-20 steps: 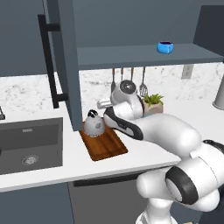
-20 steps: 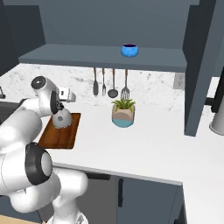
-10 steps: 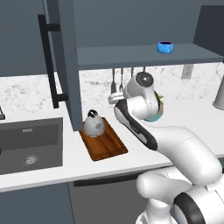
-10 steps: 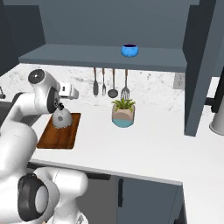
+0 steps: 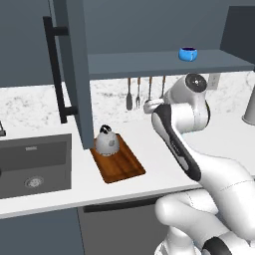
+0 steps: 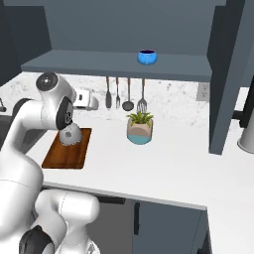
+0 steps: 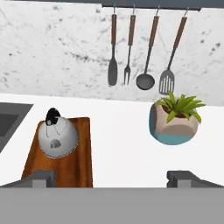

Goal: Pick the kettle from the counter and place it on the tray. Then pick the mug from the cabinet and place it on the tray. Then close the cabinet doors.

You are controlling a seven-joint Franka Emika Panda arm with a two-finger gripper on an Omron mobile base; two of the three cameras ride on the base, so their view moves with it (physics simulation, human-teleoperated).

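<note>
**Kettle delivered; arm lifted clear**

The kettle (image 5: 106,142) stands upright on the tray (image 5: 124,167), below and left of the jaws, which are wide and empty. Since a second ago the gripper (image 7: 111,177) has risen off it. The mug (image 5: 188,53) waits on the cabinet shelf (image 5: 164,63), apparently above the jaws.
</note>
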